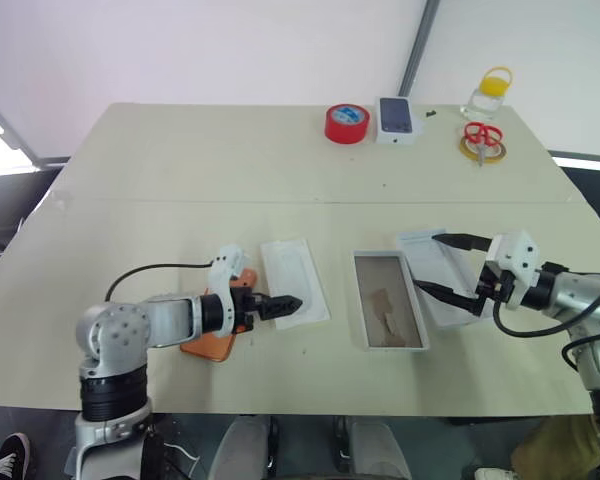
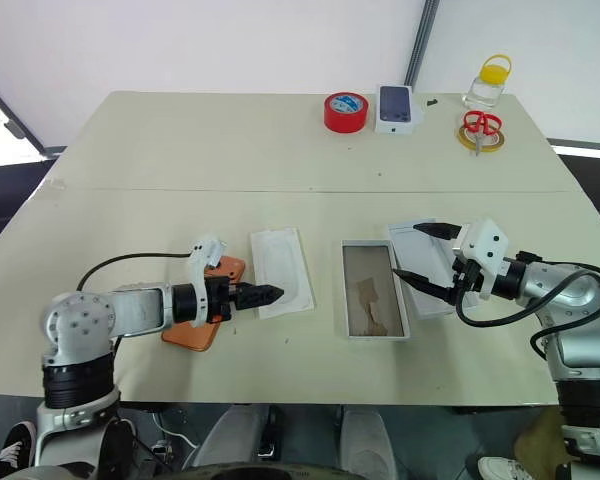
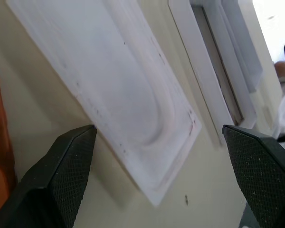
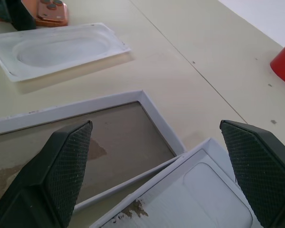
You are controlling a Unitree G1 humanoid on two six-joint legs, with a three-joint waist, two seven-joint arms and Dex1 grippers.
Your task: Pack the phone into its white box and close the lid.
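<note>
The orange phone lies back up at the front left of the table, partly under my left arm; its lens corner is in sight. My left gripper is open just past the phone, low over the near end of the thin white insert. The white box with its brown floor sits open at the front centre. The lid lies right beside it, inside up. My right gripper is open above the lid, with nothing between its fingers.
At the table's far edge stand a red tape roll, a small white box picturing a dark phone, red-handled scissors on a yellow ring, and a jar with a yellow lid.
</note>
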